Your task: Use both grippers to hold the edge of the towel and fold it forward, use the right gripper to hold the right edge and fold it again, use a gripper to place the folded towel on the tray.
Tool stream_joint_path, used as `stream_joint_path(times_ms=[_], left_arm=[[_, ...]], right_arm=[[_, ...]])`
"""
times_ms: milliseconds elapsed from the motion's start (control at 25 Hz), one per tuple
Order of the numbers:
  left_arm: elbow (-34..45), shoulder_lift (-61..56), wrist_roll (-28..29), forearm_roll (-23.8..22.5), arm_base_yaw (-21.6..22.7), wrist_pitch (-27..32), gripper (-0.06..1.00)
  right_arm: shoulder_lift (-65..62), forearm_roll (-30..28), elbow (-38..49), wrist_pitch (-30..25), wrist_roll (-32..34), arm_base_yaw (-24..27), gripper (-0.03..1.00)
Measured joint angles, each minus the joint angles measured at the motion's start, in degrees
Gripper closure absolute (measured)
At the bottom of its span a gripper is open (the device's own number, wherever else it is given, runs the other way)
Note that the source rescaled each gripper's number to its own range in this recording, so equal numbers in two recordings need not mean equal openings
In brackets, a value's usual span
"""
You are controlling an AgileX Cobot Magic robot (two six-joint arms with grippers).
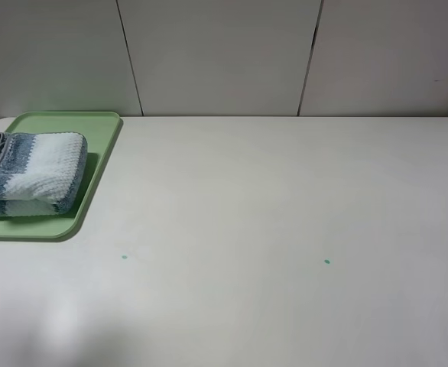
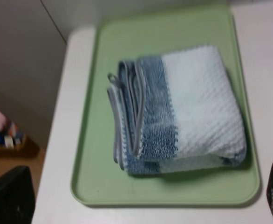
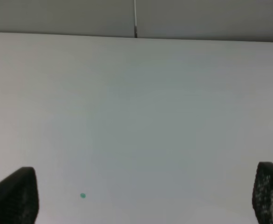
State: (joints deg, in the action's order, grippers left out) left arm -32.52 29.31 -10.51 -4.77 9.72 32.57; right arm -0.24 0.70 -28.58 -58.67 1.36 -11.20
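Observation:
The towel (image 1: pixel 31 173) lies folded into a thick striped bundle on the light-green tray (image 1: pixel 100 130) at the table's far left. The left wrist view shows the same towel (image 2: pixel 183 109) on the tray (image 2: pixel 94 154), its grey hem (image 2: pixel 137 112) and corner loop stacked along one side. My left gripper (image 2: pixel 141 205) hangs above and apart from it, its fingertips (image 2: pixel 10 196) spread wide, holding nothing. My right gripper (image 3: pixel 146 200) is open over bare table, both fingertips (image 3: pixel 15 196) wide apart. Neither arm appears in the exterior high view.
A white table (image 1: pixel 270 229) carries two small green dots (image 1: pixel 124 257), (image 1: pixel 327 261). White wall panels stand behind. Off the table's left edge, the left wrist view shows a wooden floor with blurred coloured objects (image 2: pixel 3 135).

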Motion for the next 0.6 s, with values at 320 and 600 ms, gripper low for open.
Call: stream_joint_path(times_ms=[320, 600], left_arm=[[1.2, -14.4, 0.1, 4.8, -1.7, 12.7, -0.05], [1.4, -18.6, 3.4, 5.7, -9.2, 22.5, -0.05]], right_arm=[[0.0, 0.0, 0.0, 0.0, 0.0, 0.0, -0.03], [0.0, 0.0, 0.0, 0.0, 0.0, 0.0, -0.03]])
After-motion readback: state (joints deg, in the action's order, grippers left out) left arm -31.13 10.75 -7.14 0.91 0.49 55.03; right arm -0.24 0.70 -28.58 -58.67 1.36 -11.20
